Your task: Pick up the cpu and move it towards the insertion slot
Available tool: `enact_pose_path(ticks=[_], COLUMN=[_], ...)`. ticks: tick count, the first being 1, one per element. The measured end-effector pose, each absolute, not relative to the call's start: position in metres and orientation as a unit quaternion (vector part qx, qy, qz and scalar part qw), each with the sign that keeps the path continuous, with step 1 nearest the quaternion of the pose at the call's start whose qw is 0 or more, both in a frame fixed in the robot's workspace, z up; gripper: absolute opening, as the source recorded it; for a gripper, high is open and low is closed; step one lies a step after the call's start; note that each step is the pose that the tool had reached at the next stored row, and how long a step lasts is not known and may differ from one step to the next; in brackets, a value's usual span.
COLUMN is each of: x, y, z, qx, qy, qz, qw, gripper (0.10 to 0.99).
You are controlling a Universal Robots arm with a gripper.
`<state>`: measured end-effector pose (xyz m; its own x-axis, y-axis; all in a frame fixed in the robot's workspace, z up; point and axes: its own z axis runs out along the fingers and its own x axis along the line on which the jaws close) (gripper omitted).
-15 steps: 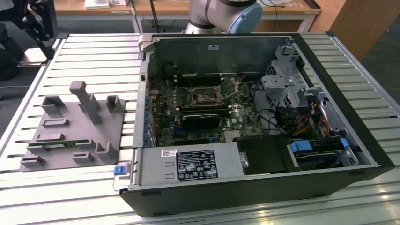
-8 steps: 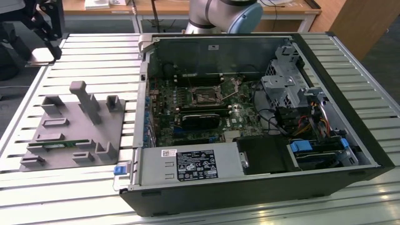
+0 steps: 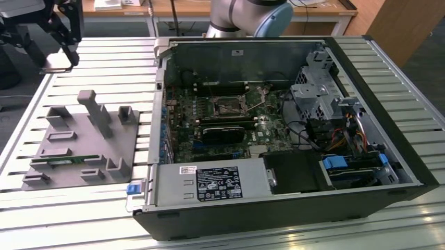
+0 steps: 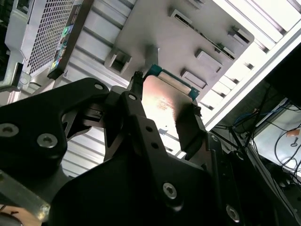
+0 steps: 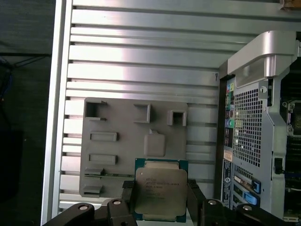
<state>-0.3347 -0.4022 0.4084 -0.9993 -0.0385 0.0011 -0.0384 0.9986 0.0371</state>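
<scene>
While its black fingers [image 5: 128,195] pinch the cpu [image 5: 159,193] from two opposite sides, the hand [image 5: 160,200] hangs well above a grey fixture plate [image 5: 117,155] on the slatted metal worktop [image 5: 141,70]; both wrist views show the chip lifted off the plate. Beyond the plate lies the open computer case [image 3: 361,104]. Inside it, in the exterior view, the slot [image 3: 228,107] sits on the motherboard [image 3: 271,133], well apart from the hand [image 3: 59,65] at that view's far left.
</scene>
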Motion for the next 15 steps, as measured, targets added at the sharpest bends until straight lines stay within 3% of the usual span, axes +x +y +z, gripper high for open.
enact_pose_path(ticks=[15], x=[-0.307], y=[-0.402], z=[0.408], qx=[0.019], qy=[-1.0], qz=[-0.019], qw=[0.001], gripper=[0.533])
